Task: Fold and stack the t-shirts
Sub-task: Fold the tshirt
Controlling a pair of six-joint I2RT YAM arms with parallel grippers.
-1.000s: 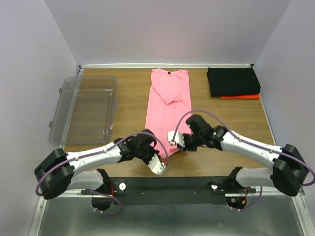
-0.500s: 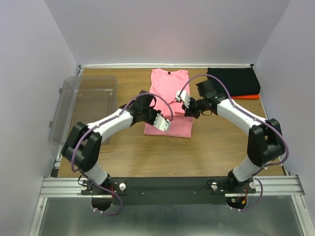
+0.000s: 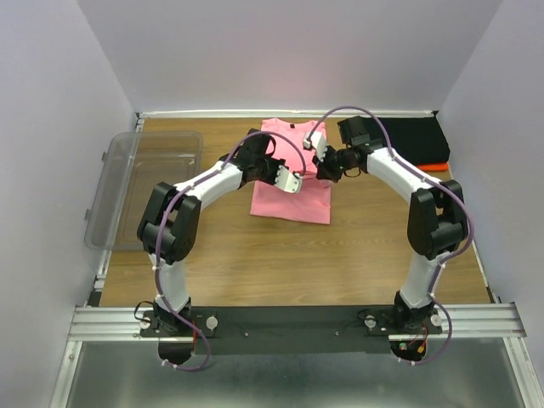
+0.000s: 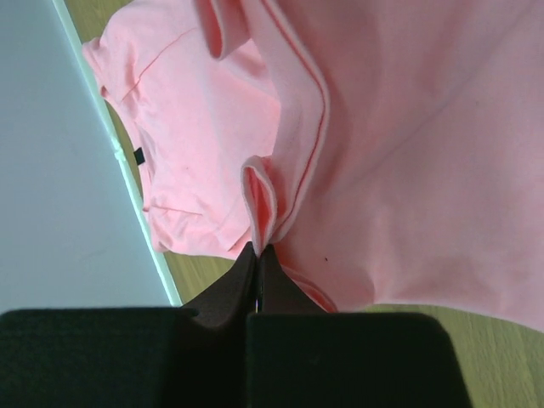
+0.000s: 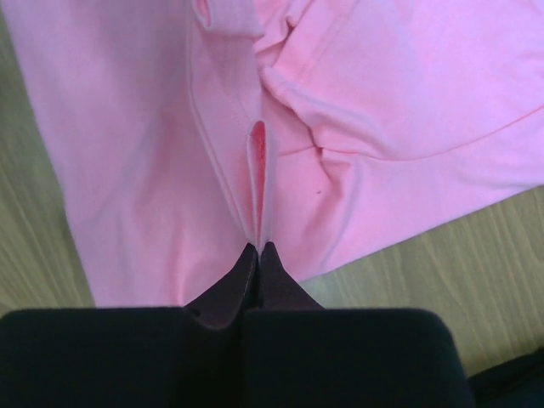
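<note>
Overhead and right wrist views, black t-shirt [image 3: 425, 140], wrist views, pinched fold of pink t-shirt [image 4: 408, 153].

Left fingers [image 4: 231, 291] and right fingers [image 5: 229, 291] folded the pink t-shirt [image 3: 289, 201] rearward.

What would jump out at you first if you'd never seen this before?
The bright pink cotton t-shirt in the middle of the wooden table, with the left gripper and the right gripper each pinching a fold of it. Next, the folded black t-shirt lying on the orange-red t-shirt at the far right, and the clear plastic tub at the left.
</note>
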